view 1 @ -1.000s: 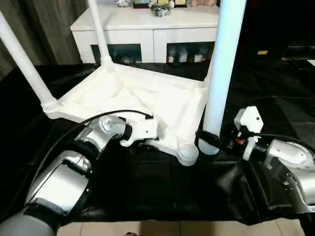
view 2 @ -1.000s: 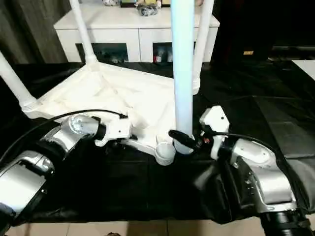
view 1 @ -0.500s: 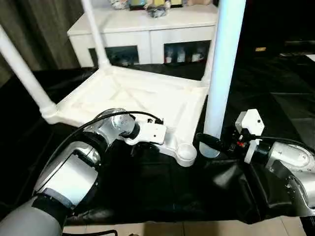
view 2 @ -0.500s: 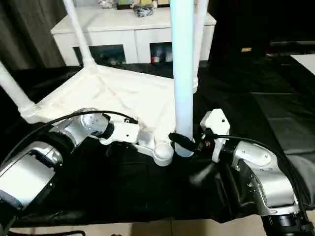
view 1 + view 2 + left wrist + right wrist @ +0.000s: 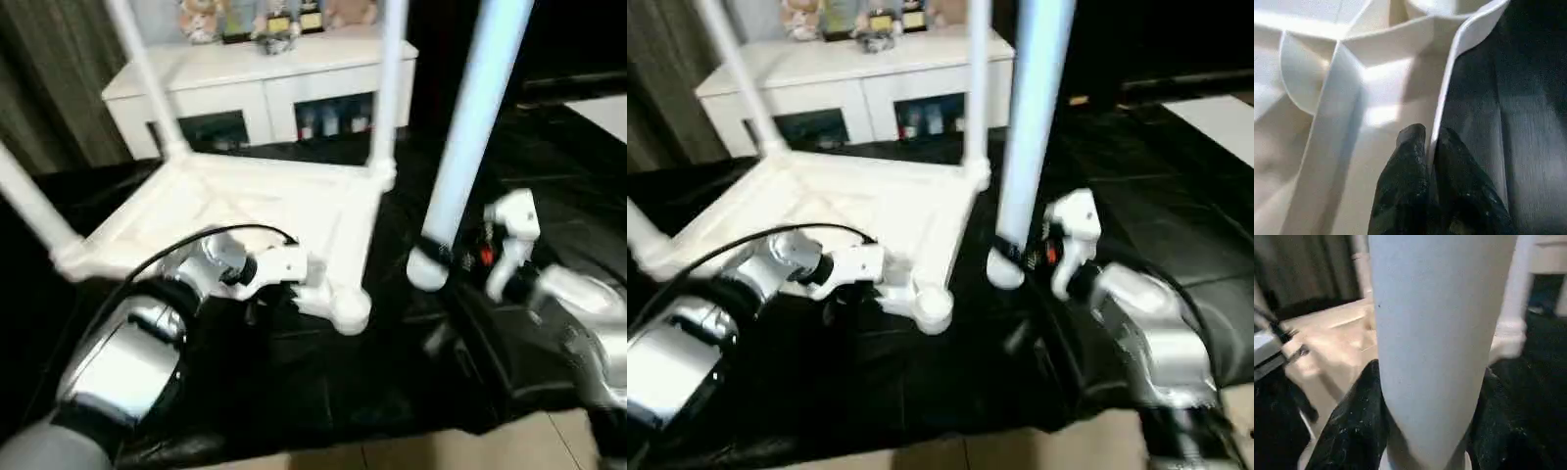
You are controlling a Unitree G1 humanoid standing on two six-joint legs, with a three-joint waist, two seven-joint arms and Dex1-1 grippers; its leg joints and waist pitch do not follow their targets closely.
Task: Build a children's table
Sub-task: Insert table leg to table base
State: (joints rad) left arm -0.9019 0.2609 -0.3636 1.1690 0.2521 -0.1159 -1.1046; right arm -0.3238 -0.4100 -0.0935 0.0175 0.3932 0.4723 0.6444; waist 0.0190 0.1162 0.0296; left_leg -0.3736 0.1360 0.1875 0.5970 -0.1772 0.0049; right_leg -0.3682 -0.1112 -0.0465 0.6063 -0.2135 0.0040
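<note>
1. On the black-covered worktop (image 5: 323,411) the children's table (image 5: 265,211) lies upside down, ribbed underside facing up.
2. 3 legs stand upright in its corner sockets: 1 at the far left (image 5: 142,73), 1 at the far right (image 5: 389,83), and 1 at the near left (image 5: 29,201).
3. At the near right corner the round socket (image 5: 350,310) is empty.
4. The left gripper (image 5: 1429,147) is pinched narrow on the tabletop's thin side rim (image 5: 1459,63), 1 black finger on each face of it, just beside the empty socket.
5. The left arm (image 5: 137,343) reaches in from the near left, a black cable arching over its wrist.
6. The right gripper (image 5: 1425,396) holds the fourth leg (image 5: 470,127), its 2 black fingers (image 5: 1354,421) on either side of the tube near its lower end.
7. This leg tilts slightly, its top leaning toward the right, and its lower end (image 5: 427,270) hangs to the right of the empty socket, apart from it.
8. Behind the worktop stands a white cabinet (image 5: 260,93) with dark glass doors, small figures on top.
</note>
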